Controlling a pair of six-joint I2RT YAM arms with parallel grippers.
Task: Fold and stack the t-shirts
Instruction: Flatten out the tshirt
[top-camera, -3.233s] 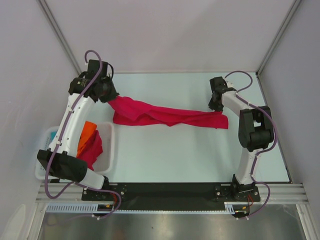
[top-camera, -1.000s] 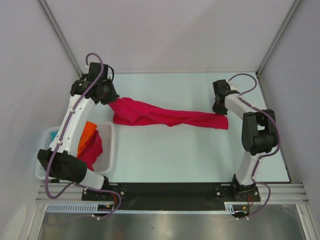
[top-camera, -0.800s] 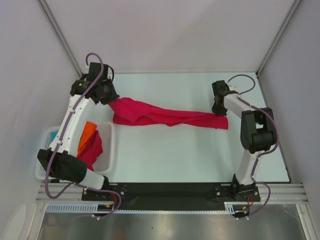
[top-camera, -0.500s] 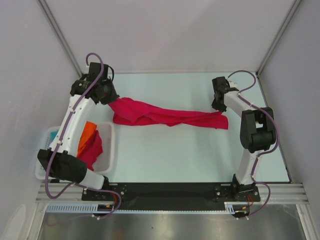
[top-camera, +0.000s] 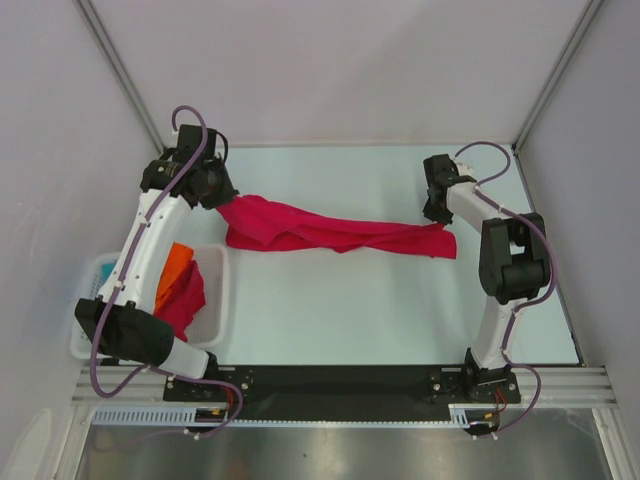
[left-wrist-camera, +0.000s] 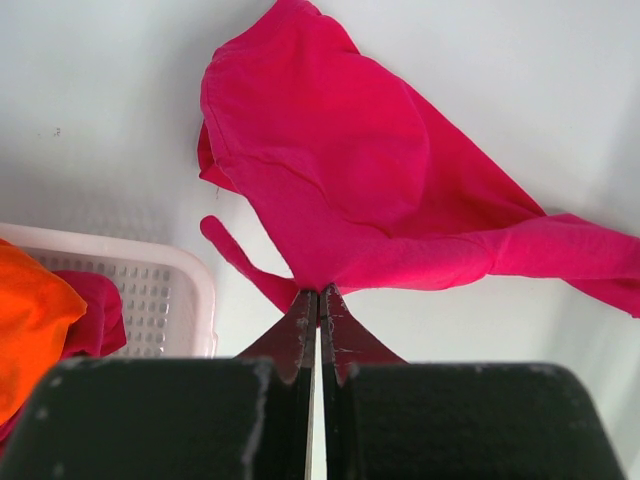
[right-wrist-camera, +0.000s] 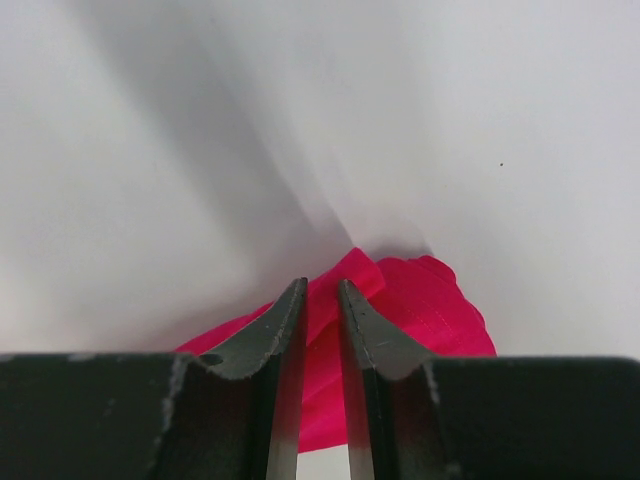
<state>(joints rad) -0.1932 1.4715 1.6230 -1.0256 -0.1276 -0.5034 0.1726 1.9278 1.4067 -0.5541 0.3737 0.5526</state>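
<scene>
1 crimson t-shirt stretches left-right; left gripper pinches its left end; right gripper grip unclear.

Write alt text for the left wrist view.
The left end effector is shut on an edge of a crimson shirt that lies bunched across the white table, trailing right. At lower left, a white basket holds an orange shirt and more red cloth.

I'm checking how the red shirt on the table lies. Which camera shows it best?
The top view: the whole red shirt shows, stretched across the table. The left wrist view shows its bunched left part pinched by the left gripper; the right wrist view shows only one small end.
</scene>
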